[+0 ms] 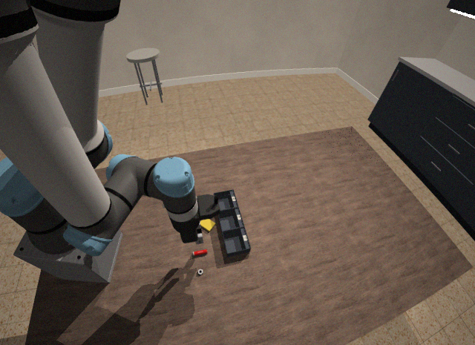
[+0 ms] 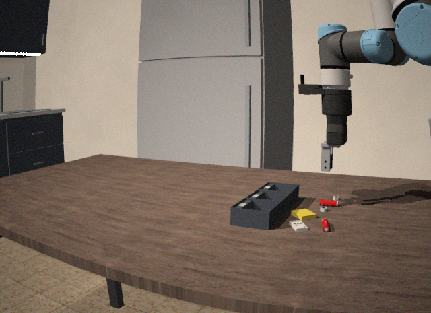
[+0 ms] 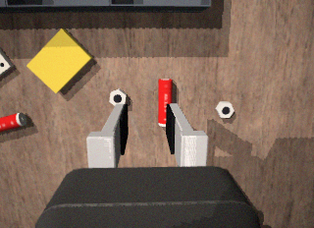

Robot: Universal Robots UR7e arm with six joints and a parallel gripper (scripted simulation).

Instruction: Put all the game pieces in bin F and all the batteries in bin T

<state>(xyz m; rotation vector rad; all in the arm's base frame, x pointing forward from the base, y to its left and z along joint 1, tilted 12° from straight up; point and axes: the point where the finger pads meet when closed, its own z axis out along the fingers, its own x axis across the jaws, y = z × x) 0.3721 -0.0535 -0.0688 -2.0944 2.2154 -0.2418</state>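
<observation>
My gripper [image 1: 199, 240] [image 2: 326, 169] [image 3: 146, 119] is partly open and empty, above the table. A red battery [image 1: 200, 252] [image 2: 328, 202] [image 3: 165, 102] lies below it, towards the right finger in the wrist view. Another red battery [image 2: 325, 225] [image 3: 9, 122] lies at the wrist view's left edge; the arm hides it in the top view. A white domino [image 2: 298, 225] [image 3: 3, 65] lies beside the yellow block. The dark three-bin tray [image 1: 238, 253] [image 2: 248, 217] [image 3: 162, 8] stands on the table. F is its middle bin [image 1: 230, 222], T its end bin [image 1: 234, 243] nearer the first battery; both look empty.
A yellow square block [image 1: 207, 224] [image 2: 304, 214] [image 3: 59, 61] lies near the tray. One nut [image 2: 323, 209] [image 3: 112, 97] lies near the left finger in the wrist view. Another nut [image 1: 198, 272] [image 2: 335, 198] [image 3: 219, 109] lies beyond the first battery.
</observation>
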